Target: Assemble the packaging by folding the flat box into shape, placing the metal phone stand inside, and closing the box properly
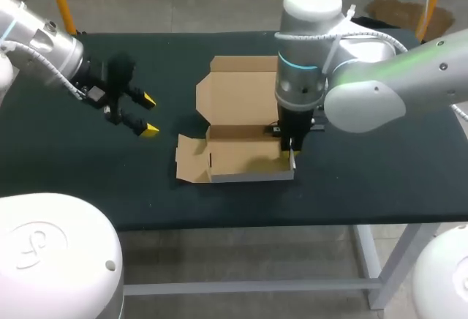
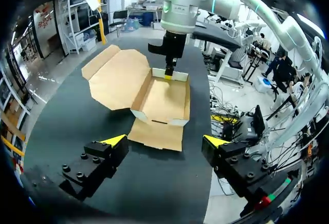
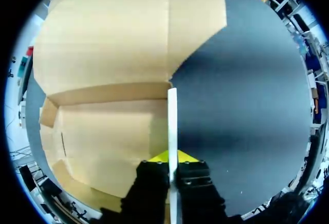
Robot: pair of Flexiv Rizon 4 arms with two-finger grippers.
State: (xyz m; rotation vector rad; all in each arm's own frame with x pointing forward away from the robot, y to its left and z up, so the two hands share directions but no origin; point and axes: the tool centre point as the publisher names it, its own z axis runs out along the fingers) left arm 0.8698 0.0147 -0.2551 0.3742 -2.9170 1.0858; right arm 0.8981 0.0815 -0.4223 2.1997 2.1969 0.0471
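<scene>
R gripper pinches the cardboard box by its right side wall, upright, edge-on btwn the fingers. L gripper wide open, empty, farther off; left flap faces it.

Gripper astride box wall (both sides)

No text, number or label can be read; only an embossed round emblem is seen on the white rounded arm housing, well apart from the left claw.

Dark table, half-folded cardboard box lying near its middle, lid open
</scene>
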